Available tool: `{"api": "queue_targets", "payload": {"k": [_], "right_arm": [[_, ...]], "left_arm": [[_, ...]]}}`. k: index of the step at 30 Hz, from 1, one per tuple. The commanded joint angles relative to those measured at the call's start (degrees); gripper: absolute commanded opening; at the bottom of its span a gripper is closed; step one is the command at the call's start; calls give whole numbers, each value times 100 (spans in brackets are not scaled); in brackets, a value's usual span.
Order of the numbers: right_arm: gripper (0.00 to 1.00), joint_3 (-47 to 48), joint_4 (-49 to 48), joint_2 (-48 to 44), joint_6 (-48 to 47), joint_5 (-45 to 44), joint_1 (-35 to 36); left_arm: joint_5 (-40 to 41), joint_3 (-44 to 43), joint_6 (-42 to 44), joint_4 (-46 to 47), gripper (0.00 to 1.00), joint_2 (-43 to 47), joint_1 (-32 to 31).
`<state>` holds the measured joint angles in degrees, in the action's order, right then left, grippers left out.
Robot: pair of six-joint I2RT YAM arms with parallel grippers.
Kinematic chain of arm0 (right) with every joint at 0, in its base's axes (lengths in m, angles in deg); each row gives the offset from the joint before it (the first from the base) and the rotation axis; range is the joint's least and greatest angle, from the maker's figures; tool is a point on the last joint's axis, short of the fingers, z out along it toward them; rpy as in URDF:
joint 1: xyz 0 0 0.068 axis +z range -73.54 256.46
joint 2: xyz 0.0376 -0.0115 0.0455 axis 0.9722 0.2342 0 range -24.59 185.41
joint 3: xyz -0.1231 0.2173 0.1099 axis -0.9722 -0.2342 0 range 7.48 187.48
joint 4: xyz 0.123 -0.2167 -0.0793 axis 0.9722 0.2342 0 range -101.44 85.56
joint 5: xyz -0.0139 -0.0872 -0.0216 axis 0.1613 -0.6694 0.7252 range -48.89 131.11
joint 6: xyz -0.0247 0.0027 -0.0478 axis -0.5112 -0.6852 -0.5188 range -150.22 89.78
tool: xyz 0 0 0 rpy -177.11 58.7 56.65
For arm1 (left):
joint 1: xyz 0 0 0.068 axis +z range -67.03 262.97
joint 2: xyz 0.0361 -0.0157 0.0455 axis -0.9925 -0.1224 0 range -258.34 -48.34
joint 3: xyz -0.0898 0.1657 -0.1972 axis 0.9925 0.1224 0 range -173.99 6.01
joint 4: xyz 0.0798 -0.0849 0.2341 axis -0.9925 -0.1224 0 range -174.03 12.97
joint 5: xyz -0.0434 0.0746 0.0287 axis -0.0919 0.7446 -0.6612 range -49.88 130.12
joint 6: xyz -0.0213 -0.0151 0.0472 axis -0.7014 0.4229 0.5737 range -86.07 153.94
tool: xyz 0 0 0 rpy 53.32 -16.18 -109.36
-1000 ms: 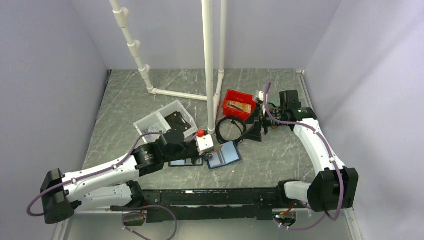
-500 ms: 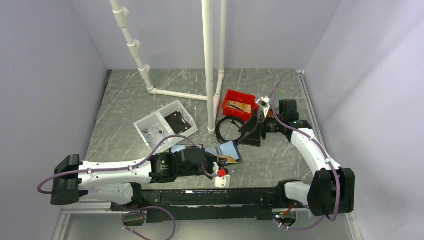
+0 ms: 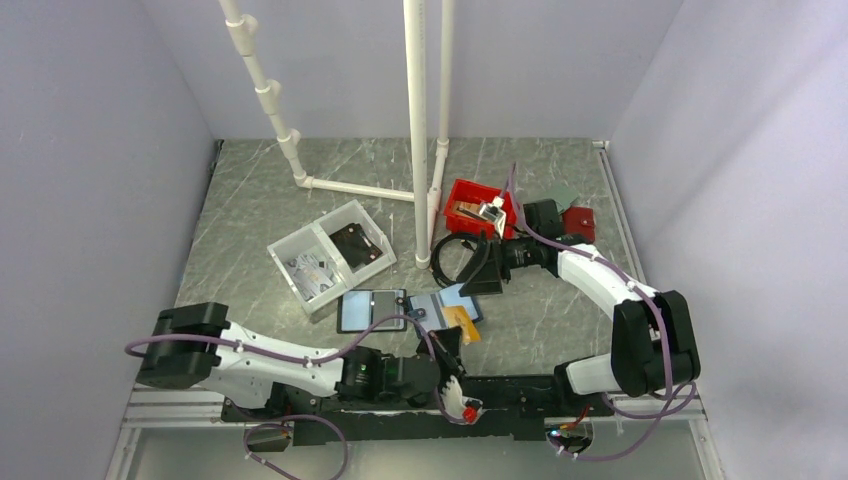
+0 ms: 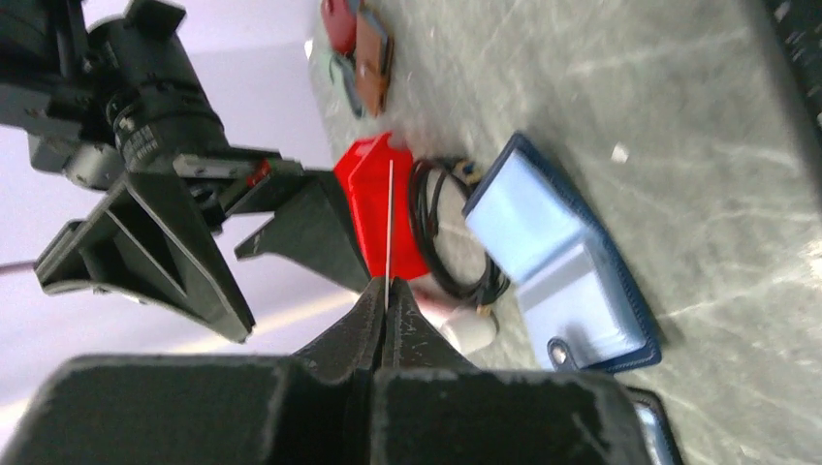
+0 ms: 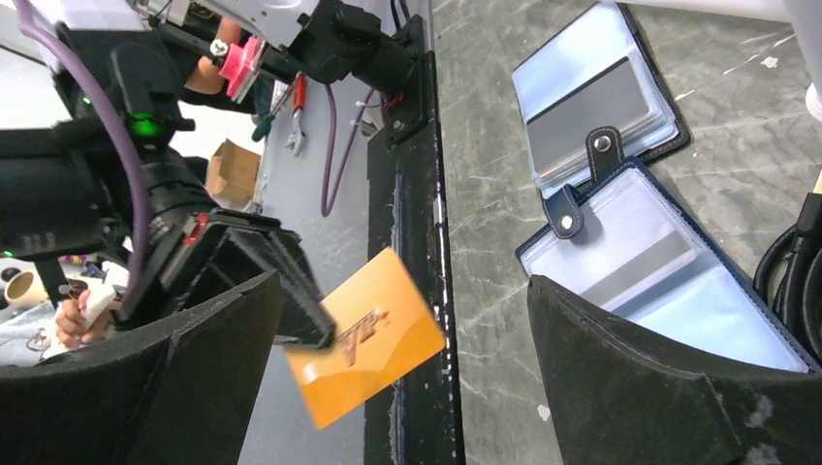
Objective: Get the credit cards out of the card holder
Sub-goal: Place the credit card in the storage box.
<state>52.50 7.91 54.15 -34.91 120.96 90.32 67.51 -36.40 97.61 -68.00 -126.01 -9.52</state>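
Left wrist view has the left fingers [image 4: 361, 325] pressed together on a credit card [image 4: 389, 223], seen edge-on as a thin pale line rising from their tips. Right wrist view shows the card as gold-orange, lifted over the worktop near the card holder. The right fingers [image 5: 194, 378] stand wide apart and empty, facing it. The card holder [image 5: 659, 281] lies open on the worktop, just beside the black-edged folio [image 5: 591, 97]. The pinch seems to catch only one edge of the card. A jolt could twist it loose, and it might then drop onto the worktop.
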Motion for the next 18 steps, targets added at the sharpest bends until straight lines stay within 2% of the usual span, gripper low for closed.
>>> {"api": "queue_targets", "payload": {"k": [1,9,15,18], "right_arm": [[100,119,-636,-79,756,-147,33],[100,119,-942,152,1452,-278,131],[99,140,-967,235,1592,-52,222],[95,192,-799,284,1458,-63,327]], "left_arm": [[1366,301,1043,1430,0,-163,-100],[1973,758,2286,3848,0,-798,-157],[2051,752,2317,4248,0,-1051,-156],[2094,748,2377,4436,0,-1165,-148]]}}
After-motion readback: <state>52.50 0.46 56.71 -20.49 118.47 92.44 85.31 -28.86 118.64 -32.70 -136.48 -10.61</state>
